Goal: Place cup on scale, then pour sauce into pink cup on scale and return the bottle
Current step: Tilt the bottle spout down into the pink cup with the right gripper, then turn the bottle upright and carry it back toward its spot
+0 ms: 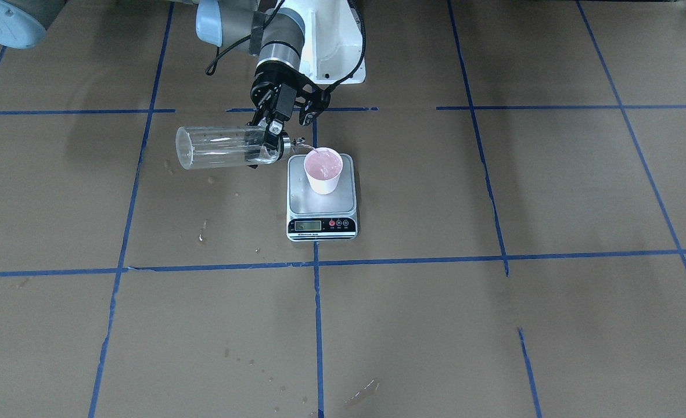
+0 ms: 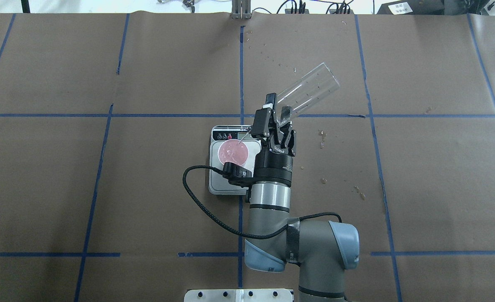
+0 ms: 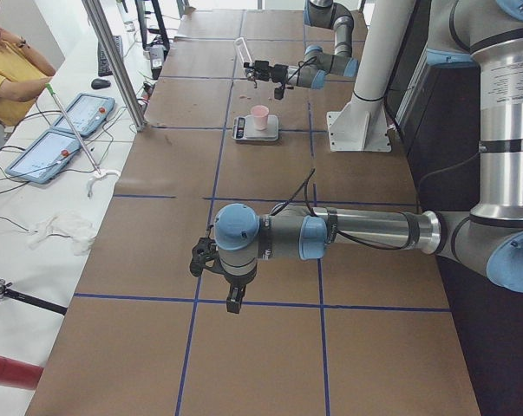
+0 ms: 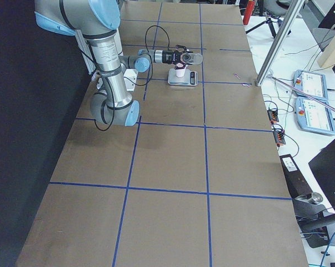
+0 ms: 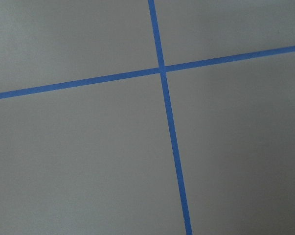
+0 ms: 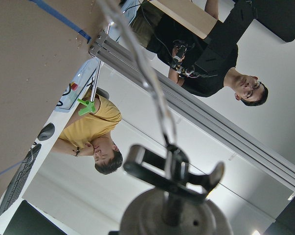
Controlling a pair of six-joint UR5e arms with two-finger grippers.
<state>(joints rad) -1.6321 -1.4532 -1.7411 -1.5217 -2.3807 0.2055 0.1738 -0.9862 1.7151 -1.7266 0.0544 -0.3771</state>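
Clamping narrowly on the bottle [image 1: 221,148] just behind its shiny metal cap, the right gripper [image 1: 273,136] holds the clear glass cylinder almost level. A thin thread of sauce [image 1: 311,150] runs into the tapered paper cup [image 1: 323,170], which stands on the scale [image 1: 322,203] with its brushed steel platform, midway along the worktop and nearer the robot-side edge. How far the left gripper [image 3: 233,303] is open cannot be told.

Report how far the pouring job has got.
Done: the cup stands on the scale. In hand: the right end effector grips the bottle tipped on its side, spout at the cup's rim, a thin stream of sauce running in. Left: finish pouring, right the bottle and set it back on the table.
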